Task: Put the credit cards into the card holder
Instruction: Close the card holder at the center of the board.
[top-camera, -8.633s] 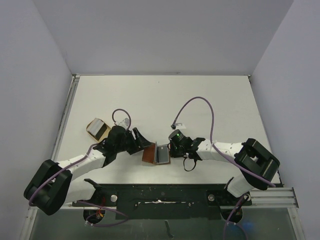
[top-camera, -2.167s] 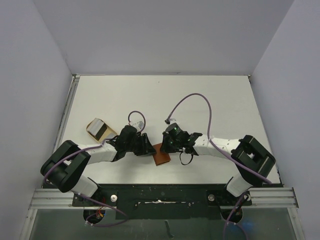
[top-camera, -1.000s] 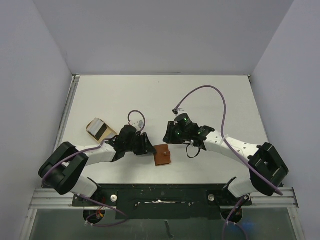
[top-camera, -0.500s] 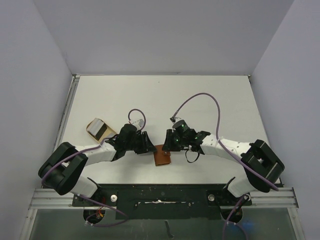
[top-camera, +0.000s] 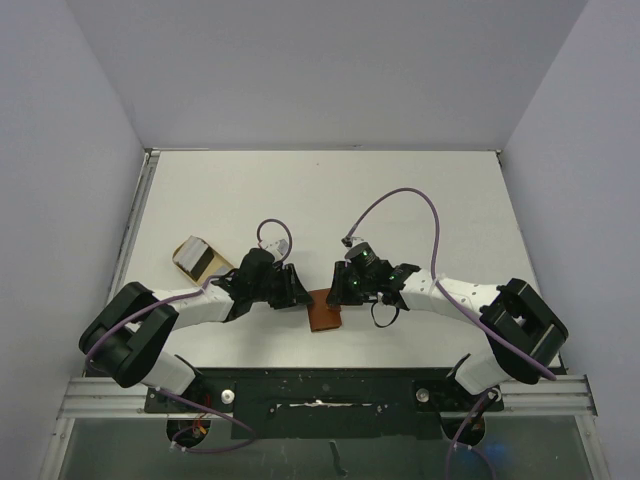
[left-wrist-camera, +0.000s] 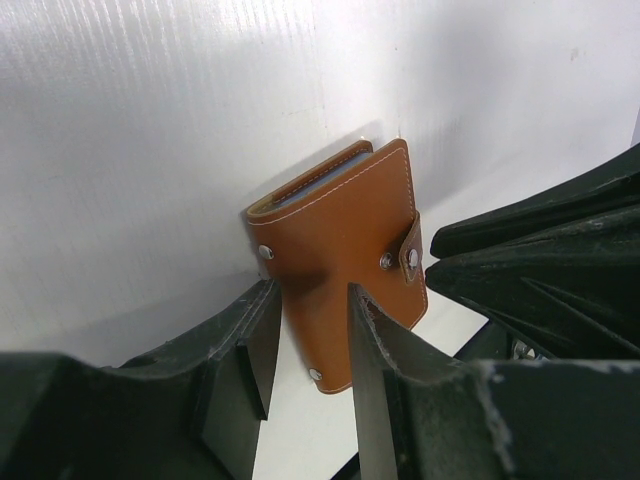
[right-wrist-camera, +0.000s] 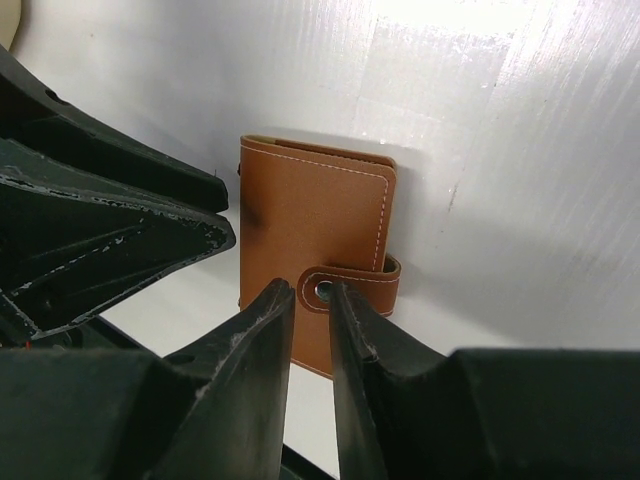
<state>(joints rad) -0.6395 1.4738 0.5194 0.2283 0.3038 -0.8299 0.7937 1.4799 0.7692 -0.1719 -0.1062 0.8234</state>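
The card holder (top-camera: 323, 312) lies folded shut on the table between both arms, brown leather with its strap not yet snapped (right-wrist-camera: 345, 286). My left gripper (top-camera: 298, 291) is at its left edge. In the left wrist view its fingers (left-wrist-camera: 372, 335) stand apart over the card holder (left-wrist-camera: 340, 235), gripping nothing. My right gripper (top-camera: 343, 291) is at its upper right edge, jaws a narrow gap apart just above the snap, with nothing between them. A thin pale blue edge (left-wrist-camera: 305, 190) shows in the fold. The credit cards are hidden.
A tan rounded dish (top-camera: 197, 258) with something grey in it sits behind the left arm. Purple cables (top-camera: 400, 200) loop above both wrists. The table's near edge and the arm bases (top-camera: 320, 400) lie just below the card holder.
My right gripper has come forward and down from behind the card holder onto its strap, jaws narrowing. The left gripper and the card holder have barely moved.
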